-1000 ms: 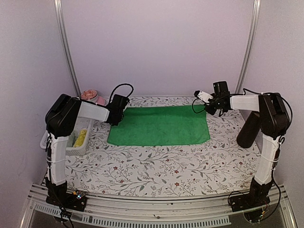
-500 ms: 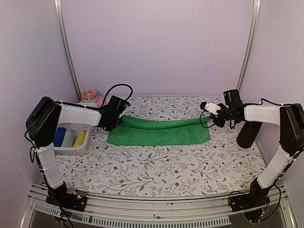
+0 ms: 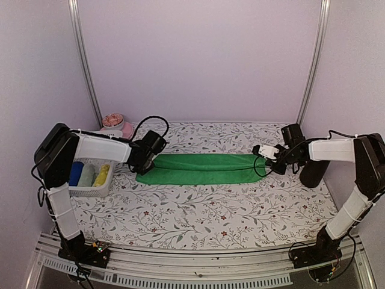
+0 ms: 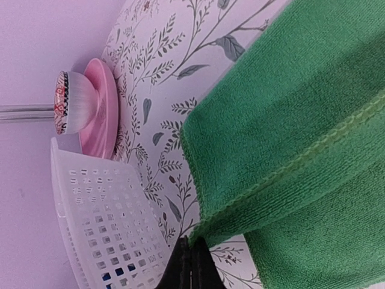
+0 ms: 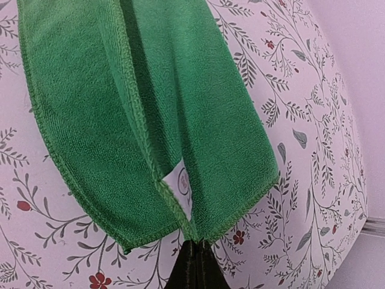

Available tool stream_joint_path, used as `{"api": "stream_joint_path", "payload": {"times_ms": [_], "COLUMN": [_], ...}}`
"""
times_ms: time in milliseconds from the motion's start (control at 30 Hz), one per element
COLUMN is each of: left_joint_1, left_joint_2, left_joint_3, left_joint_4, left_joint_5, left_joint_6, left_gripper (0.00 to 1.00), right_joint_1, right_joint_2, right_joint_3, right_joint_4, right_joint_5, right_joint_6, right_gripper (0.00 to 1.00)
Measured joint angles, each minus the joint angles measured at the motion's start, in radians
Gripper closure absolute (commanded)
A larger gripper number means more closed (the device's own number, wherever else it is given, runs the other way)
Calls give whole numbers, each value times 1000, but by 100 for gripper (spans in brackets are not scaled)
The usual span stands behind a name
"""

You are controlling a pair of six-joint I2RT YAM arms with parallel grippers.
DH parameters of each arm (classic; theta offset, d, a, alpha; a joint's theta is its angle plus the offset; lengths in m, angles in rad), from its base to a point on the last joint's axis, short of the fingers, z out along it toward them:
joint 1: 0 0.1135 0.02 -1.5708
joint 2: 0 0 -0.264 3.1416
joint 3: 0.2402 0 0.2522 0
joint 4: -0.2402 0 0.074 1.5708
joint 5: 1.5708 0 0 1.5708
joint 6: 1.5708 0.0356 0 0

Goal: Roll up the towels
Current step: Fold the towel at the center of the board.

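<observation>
Left gripper (image 3: 148,158) (image 4: 191,266): you have its black fingers pressed together on the hem at the left end of the bright green rectangular cloth towel (image 3: 201,167) (image 4: 301,120) (image 5: 120,90). In the left wrist view the stitched edge runs diagonally down from the upper right into the closed tips.

Right gripper (image 3: 263,160) (image 5: 194,256): its fingers are likewise clamped on the towel's right end, where two hemmed layers meet at the tips.

The bright green rectangular cloth towel lies doubled lengthwise into a narrow band at mid-table on the white floral-print tablecloth (image 3: 210,211). Its long axis runs from 9 o'clock to 3 o'clock in the overhead view, each end pointing at one gripper.

At 9 o'clock from the left gripper stands the white plastic mesh basket (image 3: 90,192) (image 4: 108,229). It holds the rolled yellow-lime cloth towel (image 3: 102,174), whose long axis runs roughly 12 to 6 o'clock, beside a pale roll (image 3: 88,174) and a blue roll (image 3: 76,173).

At 11 o'clock from that gripper, just beyond the basket, sits the pink round bowl (image 3: 123,127) (image 4: 99,108).
</observation>
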Motion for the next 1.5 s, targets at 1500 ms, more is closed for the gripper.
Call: {"api": "stream_joint_path", "payload": {"times_ms": [1500], "left_joint_1": [-54], "left_joint_2": [-77], "left_joint_3": [-56], "left_joint_4": [-216], "left_joint_5": [56], "left_joint_6": [-176], "left_gripper": [100], "right_joint_1": [15], "right_joint_2": [-70], "right_joint_3": [-113], "right_joint_4": [-73], "right_joint_5": [-25], "right_joint_6": [-132], "right_gripper": [98]}}
